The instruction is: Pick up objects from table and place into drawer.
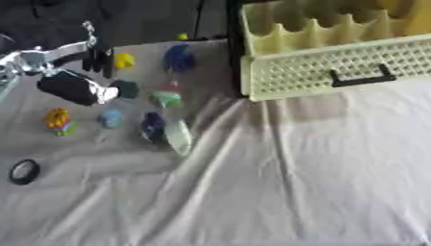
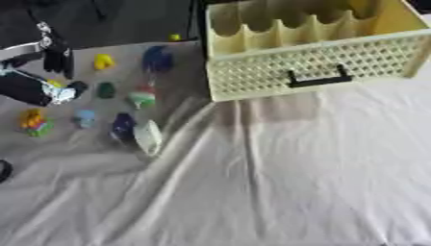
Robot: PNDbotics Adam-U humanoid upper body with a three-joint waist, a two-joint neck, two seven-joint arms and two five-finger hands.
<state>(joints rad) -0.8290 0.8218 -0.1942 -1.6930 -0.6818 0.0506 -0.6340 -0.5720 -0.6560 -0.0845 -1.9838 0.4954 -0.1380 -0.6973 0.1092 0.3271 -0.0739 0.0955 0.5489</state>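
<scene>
left hand (image 1: 94,56) hanging over small toys (image 1: 153,113) on white cloth (image 1: 278,182), finger state unclear, cream drawer (image 2: 311,67) sitting open far right, black ring (image 1: 23,171) lying near left edge

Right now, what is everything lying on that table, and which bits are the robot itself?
Drawer: one, pale yellow, perforated front, black handle, open, far right.
Cloth: one, white, wrinkled, covering the table.
Blue toy: one, far middle.
Yellow toys: two, left of the blue toy.
Dark green piece: one, by the arm.
Red, white and green toy: one, centre.
Light blue piece: one.
Orange-yellow toy: one, left.
Dark blue and pale pieces: touching.
Black ring: one, left edge.
Left hand: black, upper left, fingers unclear.
</scene>
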